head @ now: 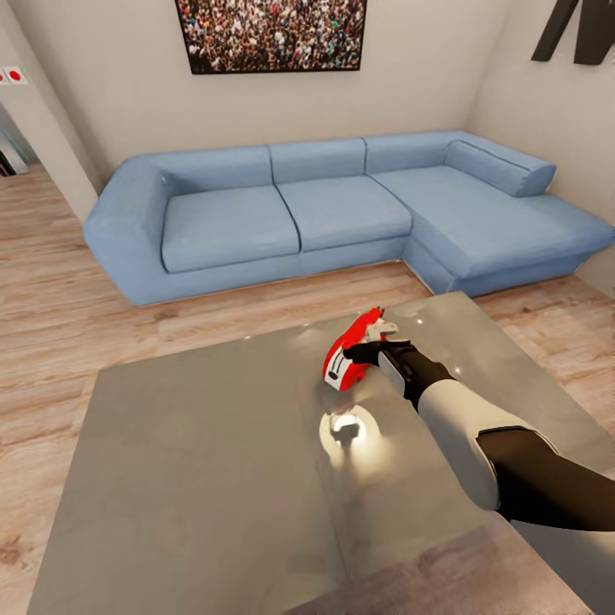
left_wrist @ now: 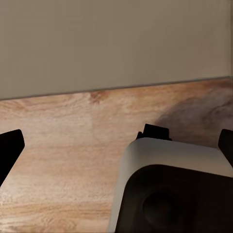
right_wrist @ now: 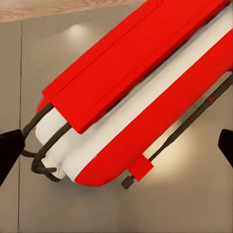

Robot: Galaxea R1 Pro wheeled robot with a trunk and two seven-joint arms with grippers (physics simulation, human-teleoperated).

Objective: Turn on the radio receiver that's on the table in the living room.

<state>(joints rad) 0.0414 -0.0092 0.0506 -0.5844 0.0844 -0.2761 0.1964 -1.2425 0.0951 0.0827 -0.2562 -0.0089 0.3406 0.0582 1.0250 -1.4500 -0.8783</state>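
The red radio receiver [head: 342,369] with its white-silver edge band lies tilted on the glossy grey table [head: 213,461], toward the far right of the top. My right gripper [head: 363,350] is right at the radio, reaching from the near right. In the right wrist view the radio [right_wrist: 145,73] is very close, and the right gripper [right_wrist: 116,145] is open, its dark fingertips [right_wrist: 9,150] spread wide on either side. A thin dark antenna rod [right_wrist: 189,121] runs along the radio. My left gripper [left_wrist: 116,145] is open over the wood floor.
The blue L-shaped sofa [head: 342,205] stands beyond the table, under the framed crowd photo [head: 272,34]; the black letter N [head: 581,30] hangs on the right wall. A bright light reflection [head: 346,431] sits on the tabletop. Light wood floor [head: 51,307] surrounds the table.
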